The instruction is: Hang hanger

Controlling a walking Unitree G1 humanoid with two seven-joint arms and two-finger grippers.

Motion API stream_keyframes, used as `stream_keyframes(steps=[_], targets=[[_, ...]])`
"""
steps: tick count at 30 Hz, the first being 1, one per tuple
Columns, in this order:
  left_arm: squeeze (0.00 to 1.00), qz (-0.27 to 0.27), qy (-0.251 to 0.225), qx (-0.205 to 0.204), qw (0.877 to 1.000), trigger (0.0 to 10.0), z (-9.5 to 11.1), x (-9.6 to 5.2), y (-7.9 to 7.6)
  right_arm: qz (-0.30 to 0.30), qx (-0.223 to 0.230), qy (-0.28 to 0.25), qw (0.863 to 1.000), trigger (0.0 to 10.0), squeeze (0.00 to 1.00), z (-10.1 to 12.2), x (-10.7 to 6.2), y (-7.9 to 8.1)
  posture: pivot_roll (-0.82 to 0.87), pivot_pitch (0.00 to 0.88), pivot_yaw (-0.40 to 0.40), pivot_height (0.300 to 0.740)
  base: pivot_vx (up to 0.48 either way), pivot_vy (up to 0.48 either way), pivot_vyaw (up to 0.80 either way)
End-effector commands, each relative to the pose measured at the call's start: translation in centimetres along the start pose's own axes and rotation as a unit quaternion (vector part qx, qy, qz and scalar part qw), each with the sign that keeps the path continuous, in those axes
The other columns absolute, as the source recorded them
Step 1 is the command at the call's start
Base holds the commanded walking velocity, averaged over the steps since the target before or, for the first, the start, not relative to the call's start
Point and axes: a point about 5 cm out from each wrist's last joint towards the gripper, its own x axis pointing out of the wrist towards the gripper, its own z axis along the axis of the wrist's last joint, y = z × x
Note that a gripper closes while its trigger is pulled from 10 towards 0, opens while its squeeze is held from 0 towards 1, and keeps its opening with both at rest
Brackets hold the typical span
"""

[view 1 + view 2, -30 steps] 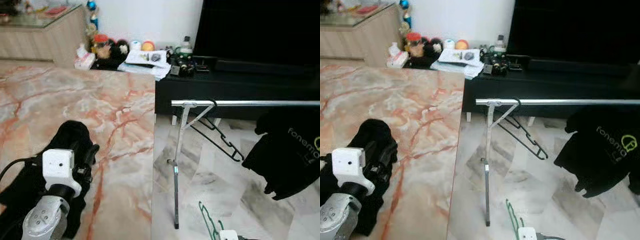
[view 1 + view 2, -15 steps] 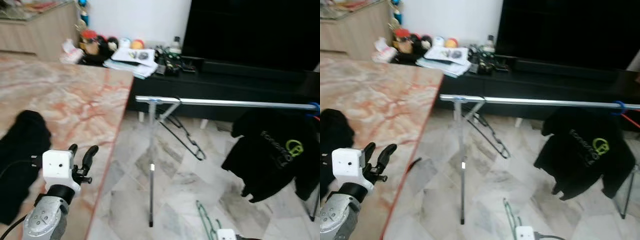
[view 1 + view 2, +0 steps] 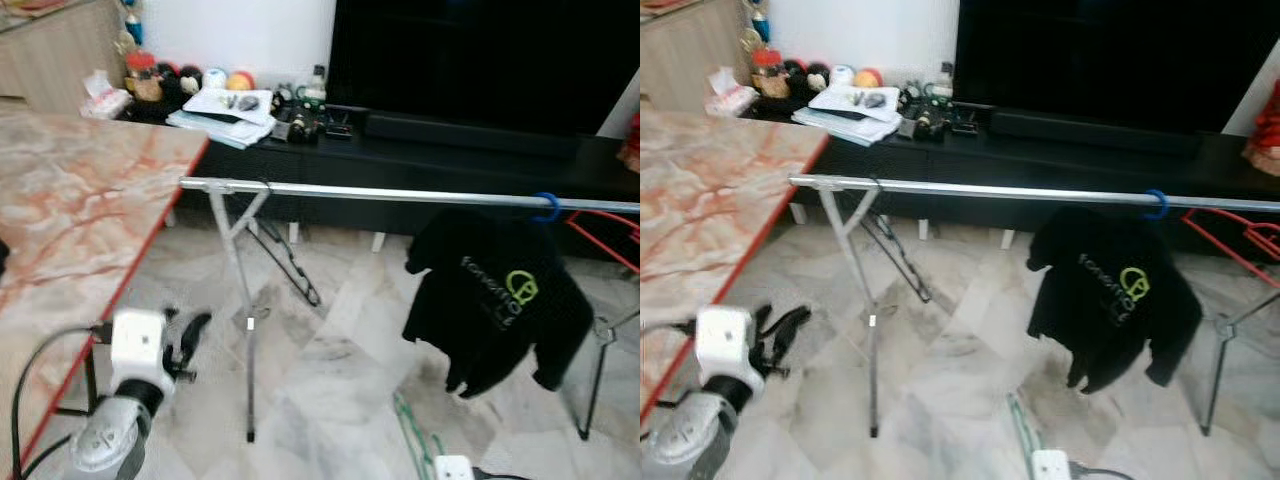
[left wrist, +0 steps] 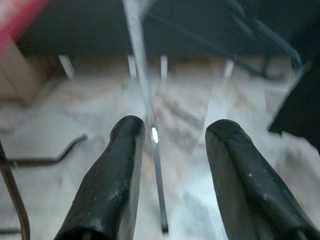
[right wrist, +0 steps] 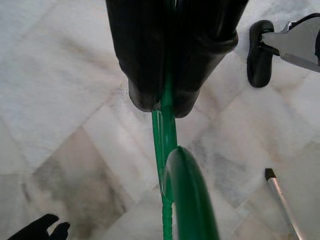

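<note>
Pinched tightly between the right gripper's (image 5: 162,102) black fingers (image 5: 137,60) is a green hanger (image 5: 172,180), its thin wire shaft gripped just above the curved hook. In the head views the same hanger (image 3: 412,440) is seen low near the bottom edge, above the pale marble floor (image 3: 330,370), with the white wrist housing of the right arm just below it.

The left gripper (image 4: 172,132) is held with its fingers (image 4: 112,175) spread apart and nothing between them; through the gap a leg of the drying rack is seen. In the head view this gripper (image 3: 185,335) hangs low at the left, beside the edge of the marble counter (image 3: 70,220).

A silver rail (image 3: 380,193) of the drying rack is stretched across the scene, carried at its left end by crossed metal legs (image 3: 240,290). A black hanger (image 3: 290,270) is hung from the rail near that end. Further right, a black shirt (image 3: 495,305) with a green logo is draped below a blue hook (image 3: 546,207) on the rail. What appears to be a red hanger is partly seen at the far right.

Behind the rail a low black cabinet (image 3: 450,160) is set against the wall, with papers (image 3: 220,105) and small items lying on it.
</note>
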Motion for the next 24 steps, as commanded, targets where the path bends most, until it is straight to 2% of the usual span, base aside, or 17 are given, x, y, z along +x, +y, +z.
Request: stream_keyframes(steps=[1,2,3,4,5,6,7,9,10,12,13,14,15,17,24], targets=[[0.00,-0.003,0.050,0.015,0.999,10.0,-2.7,0.0,0.1,-0.010,0.002,0.004,1.000,10.0,0.00,-0.3,-0.1,-0.6,0.12,0.083,-0.025,0.740,0.000,0.000,0.00],[0.00,-0.001,0.068,0.015,0.998,10.0,-3.7,0.0,0.2,-0.010,0.002,0.003,1.000,10.0,0.00,-0.3,-0.1,-0.6,0.12,0.083,-0.026,0.740,0.000,0.000,0.00],[0.00,0.007,0.110,0.021,0.994,10.0,-5.9,-0.3,0.5,-0.011,0.003,0.001,1.000,10.0,0.00,-0.2,-0.1,-0.7,0.11,0.082,-0.025,0.740,0.000,0.000,0.00],[0.00,0.008,0.131,0.019,0.991,10.0,-7.1,-0.5,0.6,-0.011,0.003,0.001,1.000,10.0,0.00,-0.1,-0.1,-0.7,0.11,0.080,-0.027,0.740,0.000,0.000,0.00],[0.00,0.012,0.179,0.013,0.984,10.0,-9.5,-1.2,0.7,-0.012,0.003,-0.001,1.000,10.0,0.00,-0.1,0.0,-0.7,0.11,0.079,-0.026,0.740,0.000,0.000,0.00],[0.00,0.012,0.195,0.012,0.981,10.0,-10.3,-1.6,0.6,-0.012,0.003,-0.001,1.000,10.0,0.00,0.0,0.0,-0.7,0.11,0.079,-0.026,0.740,0.000,0.000,0.00],[0.00,0.012,0.195,0.012,0.981,10.0,-10.3,-1.6,0.6,-0.012,0.003,-0.001,1.000,10.0,0.00,0.0,0.0,-0.7,0.11,0.079,-0.026,0.740,0.000,0.000,0.00],[0.00,0.012,0.243,0.010,0.970,10.0,-12.6,-2.6,0.4,-0.012,0.003,-0.002,1.000,10.0,0.00,0.0,0.0,-0.8,0.11,0.078,-0.032,0.740,0.000,0.000,0.00],[0.00,0.018,0.277,0.010,0.961,10.0,-14.0,-3.4,0.3,-0.012,0.003,-0.002,1.000,10.0,0.00,0.0,0.0,-0.8,0.11,0.077,-0.033,0.740,0.000,0.000,0.00],[0.00,0.027,0.305,0.007,0.952,10.0,-15.2,-4.3,0.3,-0.012,0.002,-0.002,1.000,10.0,0.00,0.0,0.0,-0.8,0.10,0.075,-0.037,0.740,0.000,0.000,0.00],[0.00,0.038,0.337,0.003,0.941,10.0,-16.4,-5.3,0.3,-0.012,0.001,-0.002,1.000,10.0,0.00,0.0,-0.1,-0.8,0.10,0.073,-0.038,0.740,0.000,0.000,0.00],[0.00,0.038,0.337,0.003,0.941,10.0,-16.4,-5.3,0.3,-0.012,0.001,-0.002,1.000,10.0,0.00,0.0,-0.1,-0.8,0.10,0.073,-0.038,0.740,0.000,0.000,0.00],[0.00,0.048,0.363,0.000,0.931,10.0,-17.3,-6.3,0.3,-0.011,0.000,-0.003,1.000,10.0,0.00,0.0,-0.1,-0.9,0.09,0.070,-0.040,0.740,0.000,0.000,0.00],[0.00,0.060,0.373,-0.009,0.926,10.0,-17.9,-6.8,0.4,-0.010,0.001,-0.008,1.000,10.0,0.00,0.2,0.0,-0.9,0.09,0.067,-0.040,0.740,0.000,0.000,0.00],[0.00,0.080,0.367,-0.039,0.926,10.0,-18.4,-7.1,0.2,0.001,0.010,-0.041,0.999,10.0,0.00,1.7,0.2,-0.5,0.08,0.053,-0.046,0.740,0.036,0.000,0.00]])
